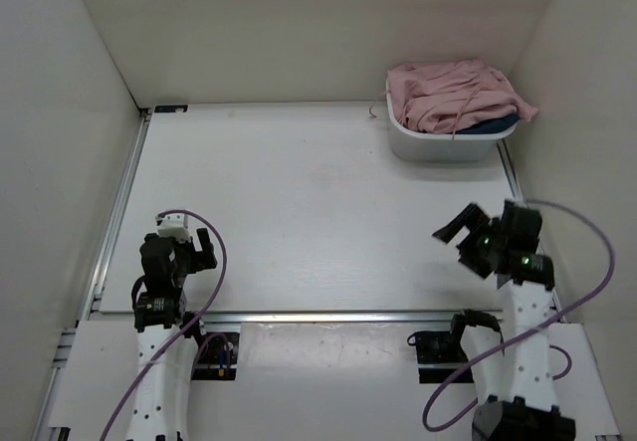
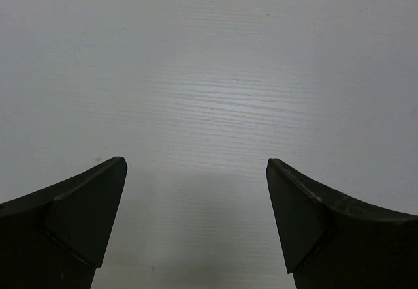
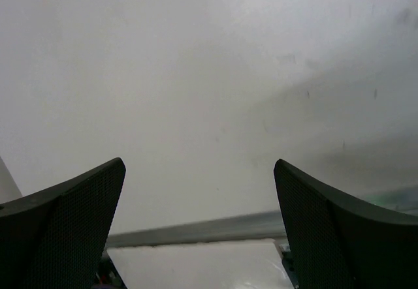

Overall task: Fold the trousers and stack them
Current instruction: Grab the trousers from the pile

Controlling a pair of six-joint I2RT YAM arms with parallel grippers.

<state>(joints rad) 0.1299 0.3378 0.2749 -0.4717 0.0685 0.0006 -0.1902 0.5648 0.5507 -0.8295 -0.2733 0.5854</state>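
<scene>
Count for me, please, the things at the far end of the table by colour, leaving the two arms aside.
Pink: 1, the trousers, heaped in the bin.
Dark blue: 1, a garment showing under the trousers.
White: 1, the bin itself.
Total: 3

You are looking at trousers (image 1: 453,93): soft pink cloth, matt, wrinkling. Tub (image 1: 438,148) is looking like smooth pale plastic. Table (image 2: 209,74) is showing matt white face, fine wood-like grain. Left gripper (image 2: 196,171) fingers (image 2: 78,224) are looking smooth matt black. Right gripper (image 3: 199,171) fingers (image 3: 72,230) are showing fine mesh-like texture. Edge rail (image 1: 117,202) is looking like dull metal.
</scene>
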